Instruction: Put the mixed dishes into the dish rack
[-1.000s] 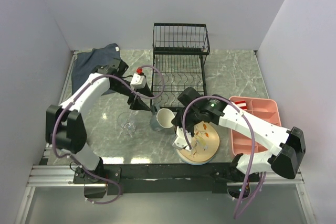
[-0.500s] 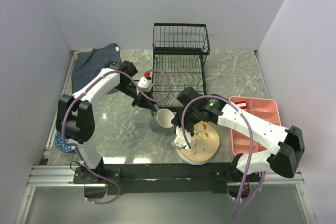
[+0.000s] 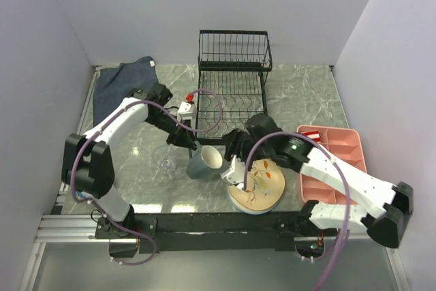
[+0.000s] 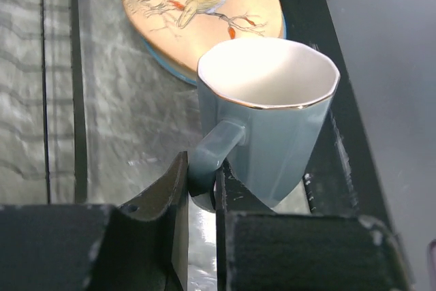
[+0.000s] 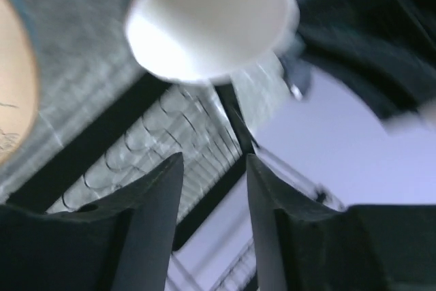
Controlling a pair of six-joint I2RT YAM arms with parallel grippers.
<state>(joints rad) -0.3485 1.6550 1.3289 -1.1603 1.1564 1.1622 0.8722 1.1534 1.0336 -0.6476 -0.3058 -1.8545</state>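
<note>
A mug (image 3: 202, 161), grey-blue outside and white inside, hangs tilted between the two arms in front of the dish rack (image 3: 231, 90). My left gripper (image 3: 189, 144) is shut on its handle (image 4: 216, 149); the wrist view shows my left gripper (image 4: 201, 176) pinching the loop, with the mug (image 4: 269, 110) rim-up beyond it. My right gripper (image 3: 225, 156) stands open just right of the rim. In its wrist view my right gripper (image 5: 212, 168) holds nothing and the mug (image 5: 211, 22) sits ahead of it. The peach bird plate (image 3: 259, 185) lies at the front. A clear glass (image 3: 165, 160) stands left of the mug.
A pink compartmented tray (image 3: 334, 161) sits at the right edge, beside my right arm. A dark blue cloth (image 3: 122, 85) lies at the back left. The black frame rail (image 3: 218, 223) runs along the near edge, close to the plate.
My left gripper swung in and closed on the mug's handle. My right gripper opened, let go of the mug and rose. The mug shifted slightly left.
</note>
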